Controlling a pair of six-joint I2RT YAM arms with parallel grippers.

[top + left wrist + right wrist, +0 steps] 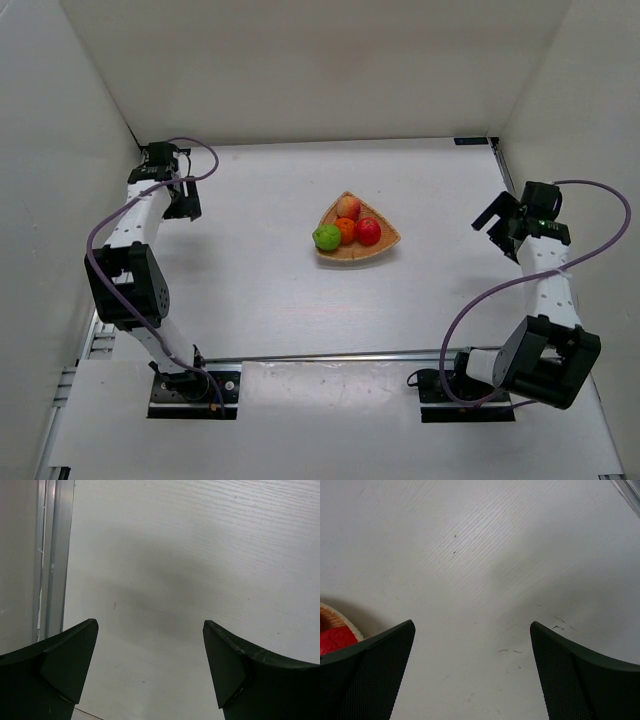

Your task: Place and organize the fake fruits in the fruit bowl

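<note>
We see the shallow tan woven wicker basket (388,240), a rounded fan shape, sitting near the middle of the white table (260,290) with all four glossy fake fruits inside it. The peach-coloured fruit (348,207) lies toward the far point, the green apple (326,237) at the left, the small orange (345,230) in the middle and the red apple (368,231) at the right, packed close together. The left gripper (184,203) hangs well apart from the basket at the table's far left, its jaws spread wide over bare surface. The right gripper (492,222) sits off to the basket's right, jaws likewise spread and holding nothing — its wrist camera catches the red apple and basket edge at lower left.
</note>
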